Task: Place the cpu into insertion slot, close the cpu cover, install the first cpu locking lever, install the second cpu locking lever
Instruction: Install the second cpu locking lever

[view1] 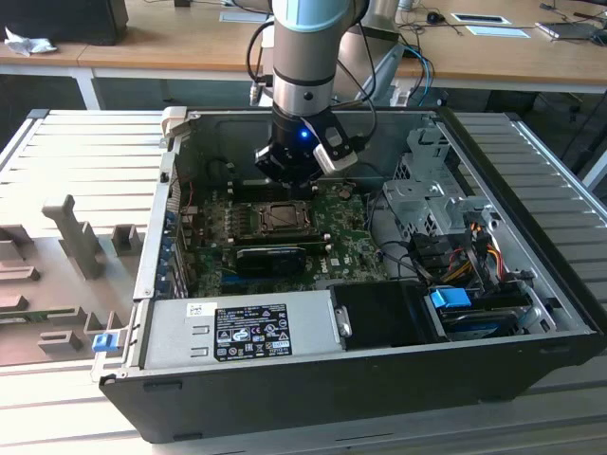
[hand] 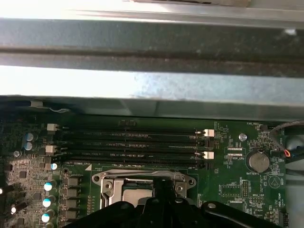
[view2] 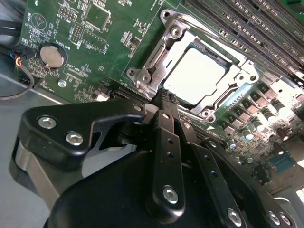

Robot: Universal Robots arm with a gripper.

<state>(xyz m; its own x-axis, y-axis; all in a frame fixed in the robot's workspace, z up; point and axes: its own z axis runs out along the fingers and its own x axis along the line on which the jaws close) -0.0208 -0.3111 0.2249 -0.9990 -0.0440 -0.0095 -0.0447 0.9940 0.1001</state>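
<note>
Closest to you in the second wrist view, the black tool (view2: 164, 95) hangs with its fingers drawn together on nothing, tips just over the near edge of the cpu cover (view2: 156, 59). You can see that silver frame lying flat over the insertion slot (view2: 190, 29), with the cpu (view2: 194, 76) seated inside and its pale face showing through the cover's window. From the exterior view, your arm stands over the green motherboard (view1: 341, 242) inside the open computer case (view1: 531, 284), the tool (view1: 287, 180) just above the socket and the memory slots (hand: 128, 145) beside it.
</note>
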